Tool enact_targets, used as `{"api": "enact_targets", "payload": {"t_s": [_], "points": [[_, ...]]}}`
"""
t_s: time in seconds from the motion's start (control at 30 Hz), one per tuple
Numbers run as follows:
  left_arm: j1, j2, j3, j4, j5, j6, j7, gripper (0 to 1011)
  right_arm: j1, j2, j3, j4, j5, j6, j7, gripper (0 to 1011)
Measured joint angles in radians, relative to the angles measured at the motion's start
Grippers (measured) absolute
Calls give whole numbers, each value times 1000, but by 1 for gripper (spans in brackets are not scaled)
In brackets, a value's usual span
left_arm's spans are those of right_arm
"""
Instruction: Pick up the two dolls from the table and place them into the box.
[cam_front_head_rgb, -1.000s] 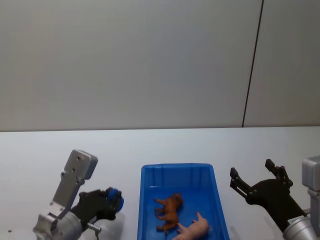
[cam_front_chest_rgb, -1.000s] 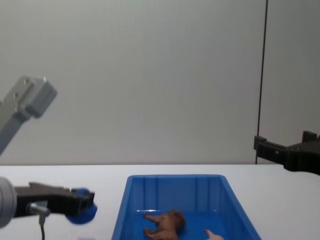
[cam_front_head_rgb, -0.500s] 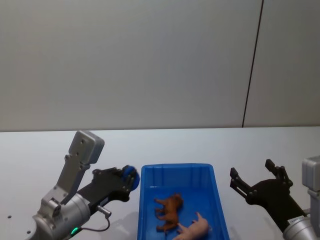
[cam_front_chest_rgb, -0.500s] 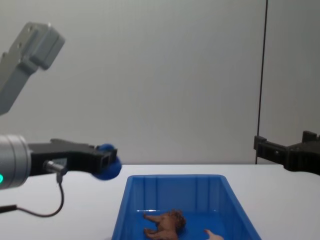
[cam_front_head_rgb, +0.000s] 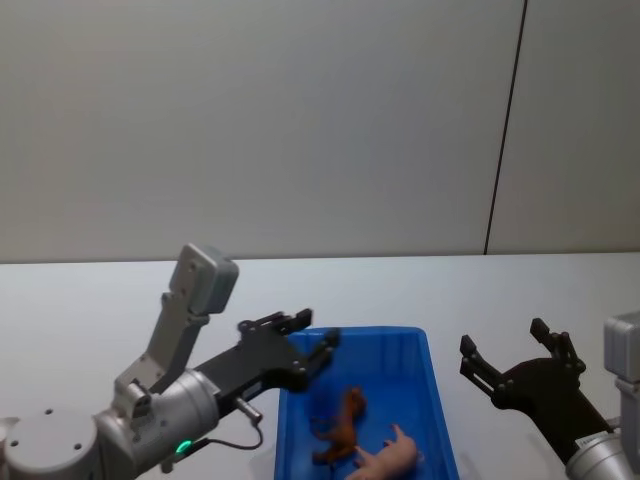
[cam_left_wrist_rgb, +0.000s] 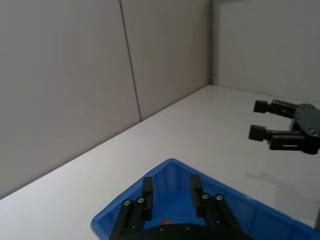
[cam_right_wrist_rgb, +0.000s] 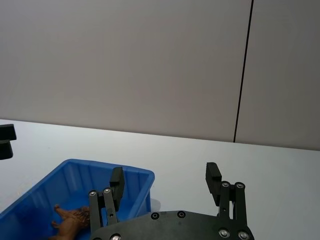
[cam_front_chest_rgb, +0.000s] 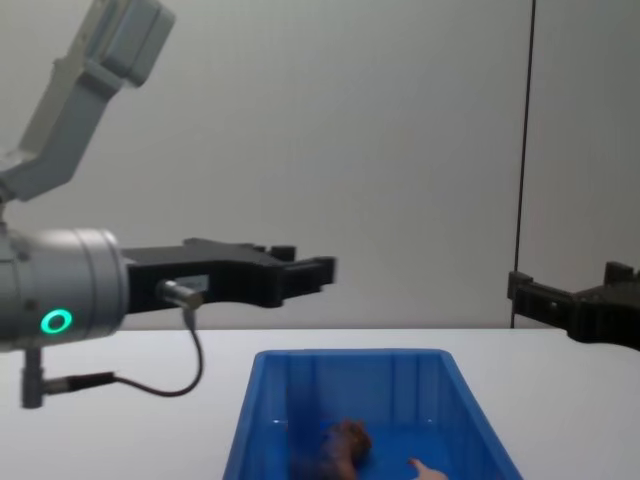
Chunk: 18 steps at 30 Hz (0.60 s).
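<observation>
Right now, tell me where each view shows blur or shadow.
Head view: one fingertip of the open left gripper is smeared, and a dark smudge sits beside the lion in the box. Chest view: the lion looks blurred. Left wrist view: a soft shadow lies on the table under the right gripper.

Pig (cam_front_head_rgb: 385, 455): cut off at frame bottom inside box (cam_front_head_rgb: 297, 400).
Lion (cam_front_chest_rgb: 340, 445): blurred, pose perhaps unreadable.

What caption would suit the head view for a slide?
Open left gripper above the blue box holding lion and pig; open right gripper alongside.
</observation>
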Motion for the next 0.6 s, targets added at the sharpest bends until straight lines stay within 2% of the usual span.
{"api": "enact_targets", "payload": {"t_s": [0.03, 0.13, 0.23, 0.4, 0.53, 0.6], "points": [[-7, -7, 4, 6, -3, -6, -16, 486, 0, 0, 0, 0, 0, 0, 0, 1001], [-15, -16, 8, 14, -7, -14, -35, 545, 0, 0, 0, 0, 0, 0, 0, 1001], [-25, -28, 13, 24, -12, -23, -60, 671, 0, 0, 0, 0, 0, 0, 0, 1001], [-33, -37, 18, 32, -15, -31, -81, 802, 0, 0, 0, 0, 0, 0, 0, 1001], [-38, -43, 21, 37, -18, -36, -94, 946, 0, 0, 0, 0, 0, 0, 0, 1001], [-41, -46, 23, 40, -19, -39, -100, 972, 0, 0, 0, 0, 0, 0, 0, 1001]]}}
